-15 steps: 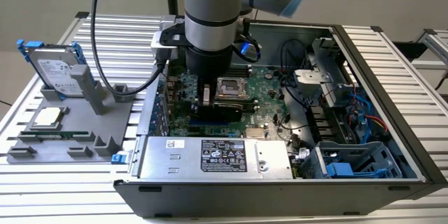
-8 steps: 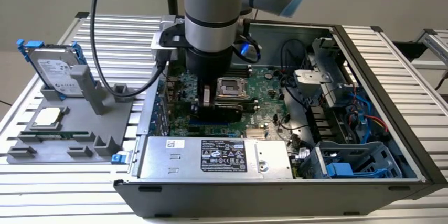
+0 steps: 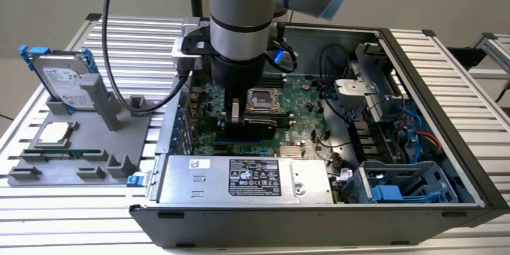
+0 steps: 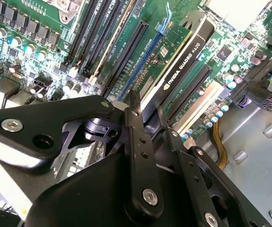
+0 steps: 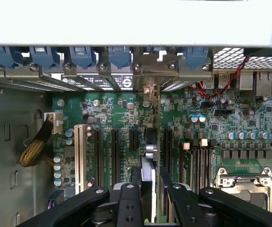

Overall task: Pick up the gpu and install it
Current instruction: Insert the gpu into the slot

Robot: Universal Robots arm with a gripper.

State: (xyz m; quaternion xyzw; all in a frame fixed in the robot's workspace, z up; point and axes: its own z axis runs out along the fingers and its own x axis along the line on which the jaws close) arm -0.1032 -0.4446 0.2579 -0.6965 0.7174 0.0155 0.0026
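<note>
The gpu [image 3: 259,126] stands on edge among the expansion slots of the motherboard [image 3: 307,97], inside the open computer case. My gripper [image 3: 236,114] reaches down into the case and is shut on the card's top edge. In the second wrist view the gpu [image 4: 183,61] shows its black cover and green board, running away from my gripper [image 4: 148,113]. In the first wrist view the gpu [image 5: 148,175] is edge-on between the fingers [image 5: 136,177] of my gripper [image 5: 149,172]. Its silver bracket [image 5: 148,90] meets the case's rear wall.
A grey fixture [image 3: 119,141] at the exterior view's left holds a hard drive with blue rails [image 3: 64,79], a processor chip [image 3: 54,132] and a memory stick [image 3: 64,152]. The power supply [image 3: 239,180], a blue drive cage [image 3: 398,186], the processor socket [image 3: 263,100] and cables crowd the case.
</note>
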